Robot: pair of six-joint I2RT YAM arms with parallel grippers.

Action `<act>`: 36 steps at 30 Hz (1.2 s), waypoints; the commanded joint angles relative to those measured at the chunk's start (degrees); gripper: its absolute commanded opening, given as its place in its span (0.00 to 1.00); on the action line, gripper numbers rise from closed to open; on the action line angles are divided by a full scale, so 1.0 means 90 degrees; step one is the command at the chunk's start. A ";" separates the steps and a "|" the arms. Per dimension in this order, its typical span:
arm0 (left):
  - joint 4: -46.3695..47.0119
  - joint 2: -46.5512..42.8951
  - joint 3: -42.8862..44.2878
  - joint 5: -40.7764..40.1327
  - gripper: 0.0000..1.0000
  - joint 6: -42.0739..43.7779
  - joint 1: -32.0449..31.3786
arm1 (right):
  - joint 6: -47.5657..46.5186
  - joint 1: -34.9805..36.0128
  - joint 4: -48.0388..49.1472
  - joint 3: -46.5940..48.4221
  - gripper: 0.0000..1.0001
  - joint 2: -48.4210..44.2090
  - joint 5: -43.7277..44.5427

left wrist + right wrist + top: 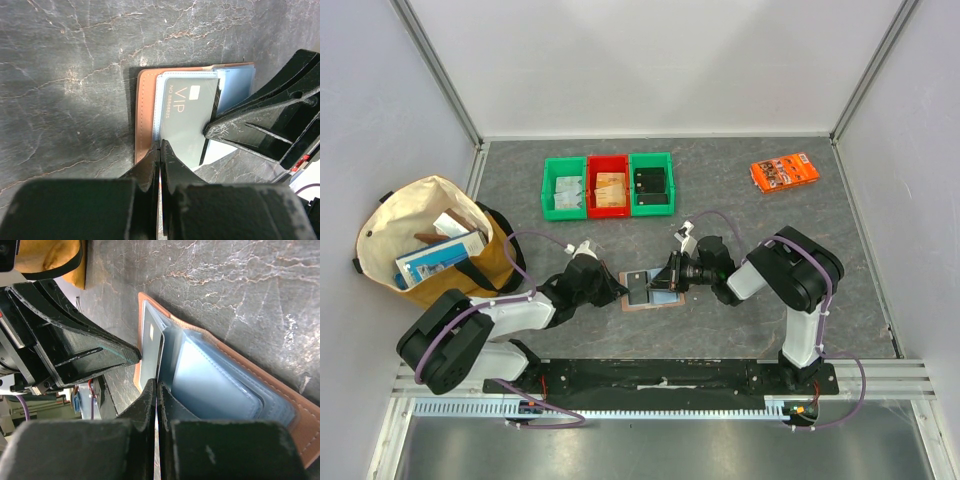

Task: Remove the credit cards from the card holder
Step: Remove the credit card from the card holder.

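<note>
The reddish-brown leather card holder lies open and flat at the middle of the dark marbled desk, just ahead of the arm bases. A grey plastic VIP card sits on its pale inner panel.

Your left gripper is at the holder's 9 o'clock side and appears clenched on its leather-and-lining edge. Your right gripper comes in from 3 o'clock and is clenched on the thin free edge of the grey plastic VIP card.

This looks like the draw-out of that card. Hold the left grip firm and low so the holder cannot lift. Pull the card slowly toward 3 o'clock, in its own plane. Lifting early would likely bend it or drag the whole holder along. If the holder slides or starts to fold, pause and re-seat the left hold. You cannot tell from here whether more cards sit under the bluish pockets.
</note>
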 commanded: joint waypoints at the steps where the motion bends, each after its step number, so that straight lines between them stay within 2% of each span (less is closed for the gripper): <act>1: -0.0190 0.0021 -0.0075 -0.0157 0.02 -0.0070 -0.0007 | -0.0315 -0.0036 -0.0220 -0.0029 0.03 -0.0200 -0.0045; 9: -0.0190 0.0050 -0.0056 -0.0157 0.02 -0.0060 -0.0007 | -0.0315 -0.0036 -0.0200 -0.0058 0.04 -0.0229 -0.0006; 16: -0.0210 0.0040 -0.0046 -0.0147 0.02 -0.0050 -0.0007 | -0.0324 -0.0056 -0.0249 -0.0088 0.11 -0.0337 0.0043; 23: -0.0219 0.0050 -0.0026 -0.0157 0.02 -0.0040 -0.0007 | -0.0324 -0.0076 -0.0259 -0.0088 0.11 -0.0376 0.0014; 28: -0.0239 0.0021 -0.0007 -0.0147 0.02 -0.0031 -0.0007 | -0.0295 -0.0076 -0.0190 -0.0127 0.22 -0.0502 -0.0074; 36: -0.0444 -0.0272 0.0130 -0.0157 0.02 0.0096 -0.0017 | -0.0325 -0.0085 -0.0220 -0.0030 0.17 -0.0445 -0.0113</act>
